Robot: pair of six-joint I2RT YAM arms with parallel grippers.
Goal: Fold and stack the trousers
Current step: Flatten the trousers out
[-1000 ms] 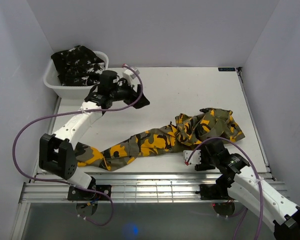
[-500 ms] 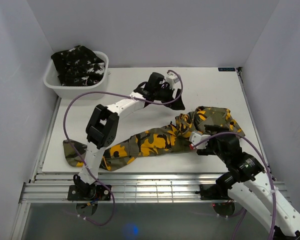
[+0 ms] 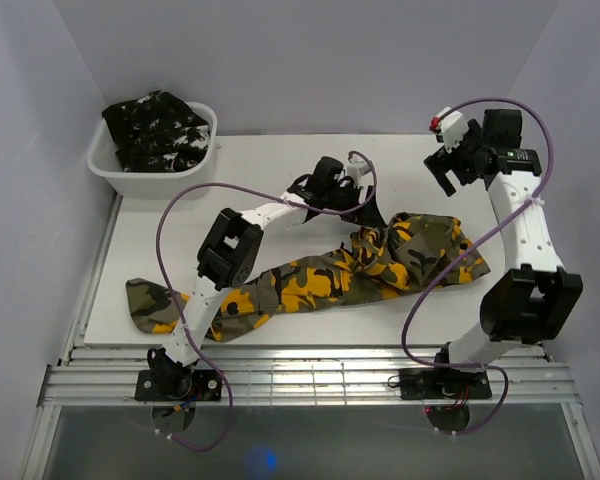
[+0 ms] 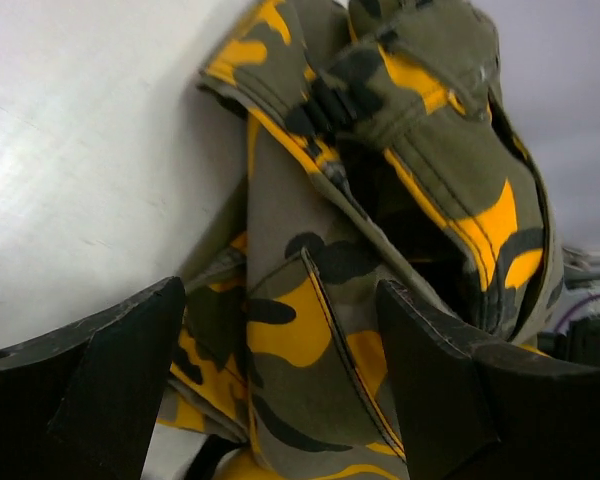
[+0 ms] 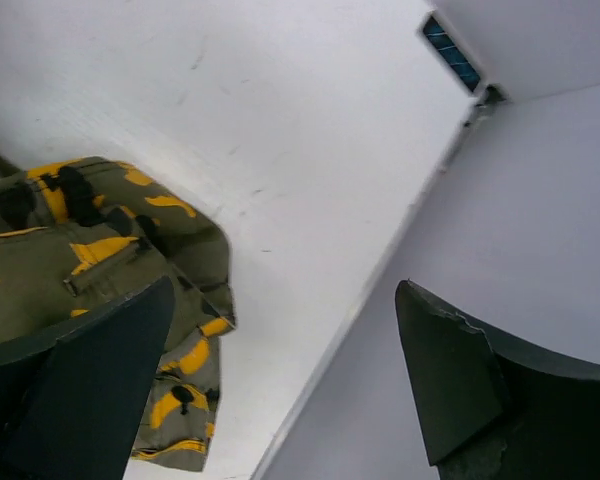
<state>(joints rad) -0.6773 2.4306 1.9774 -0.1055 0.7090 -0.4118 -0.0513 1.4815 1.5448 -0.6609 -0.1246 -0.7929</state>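
The olive-grey trousers (image 3: 310, 282) with orange-yellow and black patches lie stretched across the table, one leg end at the near left and the waist bunched at the right. My left gripper (image 3: 367, 211) is open just over the far edge of the bunched waist. In the left wrist view the cloth (image 4: 310, 300) fills the space between its spread fingers (image 4: 110, 385). My right gripper (image 3: 447, 173) is open and empty, raised over the far right of the table. Its wrist view shows the trousers' right edge (image 5: 90, 250) below. The black trousers (image 3: 155, 128) with white flecks lie heaped in the tub.
The white plastic tub (image 3: 115, 172) stands at the far left corner. The table's right edge (image 5: 380, 290) meets the grey side wall close to the right gripper. Purple cables loop from both arms over the table.
My left gripper has moved from beside the tub rightward to the trousers' bunched waist. My right arm has swung up from the near edge to the far right.
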